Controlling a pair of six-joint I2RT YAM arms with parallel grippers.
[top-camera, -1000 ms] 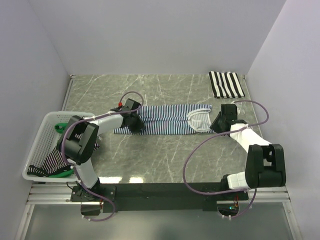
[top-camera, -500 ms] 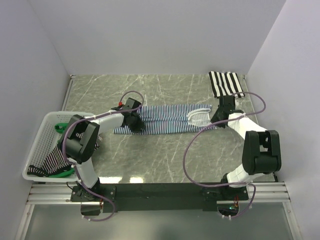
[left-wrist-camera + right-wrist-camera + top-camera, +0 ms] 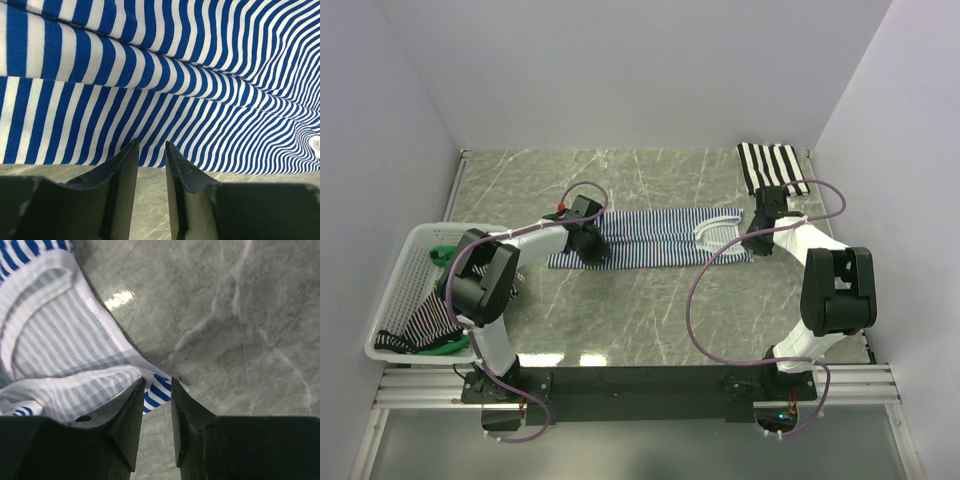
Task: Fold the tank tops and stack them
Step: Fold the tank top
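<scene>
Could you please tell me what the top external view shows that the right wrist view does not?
Only the top external view shows the whole navy top laid out, the left gripper at its left end, the basket at the left edge, and a folded black-and-white top at the far right. Only the right wrist view shows the right gripper up close, its jaws slightly open over the corner of the shirt beside the white trim. Both show the navy top and the table.
</scene>
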